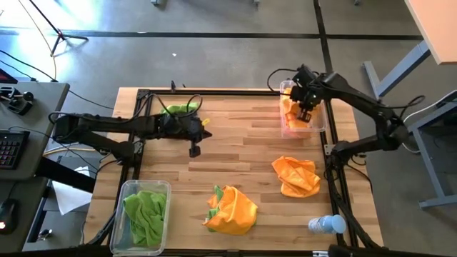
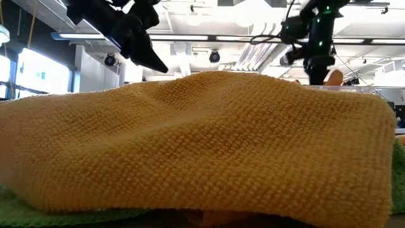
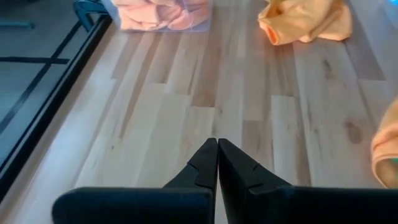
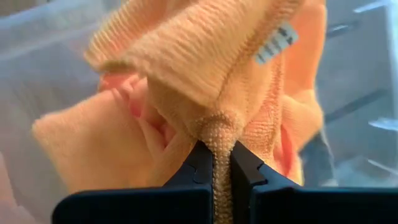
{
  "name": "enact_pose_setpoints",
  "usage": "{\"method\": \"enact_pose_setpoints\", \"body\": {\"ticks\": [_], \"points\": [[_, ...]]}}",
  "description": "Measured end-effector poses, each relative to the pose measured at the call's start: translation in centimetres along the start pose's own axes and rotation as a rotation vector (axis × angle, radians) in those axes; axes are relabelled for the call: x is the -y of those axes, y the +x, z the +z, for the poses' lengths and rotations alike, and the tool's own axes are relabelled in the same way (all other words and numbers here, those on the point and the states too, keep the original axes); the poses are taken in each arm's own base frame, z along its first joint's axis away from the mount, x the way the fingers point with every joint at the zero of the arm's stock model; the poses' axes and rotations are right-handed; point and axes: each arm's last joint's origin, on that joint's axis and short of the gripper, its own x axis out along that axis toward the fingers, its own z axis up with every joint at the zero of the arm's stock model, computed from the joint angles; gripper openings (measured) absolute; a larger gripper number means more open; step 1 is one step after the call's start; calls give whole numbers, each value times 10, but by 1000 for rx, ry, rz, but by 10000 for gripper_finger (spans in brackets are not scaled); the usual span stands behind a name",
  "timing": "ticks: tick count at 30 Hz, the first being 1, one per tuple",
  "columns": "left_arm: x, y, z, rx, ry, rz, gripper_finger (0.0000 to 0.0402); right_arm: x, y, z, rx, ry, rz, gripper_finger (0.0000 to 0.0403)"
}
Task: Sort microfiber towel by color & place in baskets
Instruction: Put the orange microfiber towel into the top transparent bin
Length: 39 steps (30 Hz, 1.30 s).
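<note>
Hanging from the right gripper (image 4: 222, 163), an orange towel (image 4: 205, 81) sits pinched at a gathered fold between the two closed fingers, its bulk drooping away from the fingertips toward the clear basket (image 1: 319, 123) at the far right corner of the table, directly over it in the high view. That is the deciding relation: the cloth lies below the fingers and inside the basket's outline, where further orange cloth (image 1: 288, 114) already lies, so in my judgement a release there would drop it with its own colour. The held towel has no firm long axis; it is bunched, with the pinch at its uppermost part. A small grey sewn-in tag (image 4: 275, 43) shows on its hem; marks are visible on it but cannot be read. No other brand or writing is legible anywhere. Outward from there, a loose orange towel (image 1: 295, 175) lies on the wood near the right side, nearer the right arm; a second orange towel (image 1: 234, 209) with green cloth beneath lies toward the near middle. A green towel (image 1: 180, 109) lies at the far edge beside the left gripper (image 3: 217, 163), which hovers over bare table with fingers pressed together on nothing. The near-left basket (image 1: 127, 187) holds green cloth (image 1: 146, 212). A capped clear bottle (image 1: 327, 225) lies near the right front corner.
</note>
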Motion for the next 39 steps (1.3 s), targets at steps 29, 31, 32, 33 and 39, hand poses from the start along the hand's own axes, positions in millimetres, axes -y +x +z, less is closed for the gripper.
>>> {"method": "enact_pose_setpoints", "body": {"ticks": [29, 31, 32, 33, 39], "points": [[-38, 0, -4, 26, -35, -28, 0, -4, 24, 4, 95, 37, 37, 127], [-38, 0, -4, 25, -36, -28, 0, -1, 16, 6, 104, 42, 29, 139], [-38, 0, -4, 25, -35, -28, 0, 0, 12, 7, 107, 48, 23, 147], [-38, 0, -4, 25, -35, -28, 0, 1, 9, 8, 114, 57, 18, 155], [-38, 0, -4, 25, -26, -27, 0, 6, -4, 11, 120, 63, -25, 213]]}}
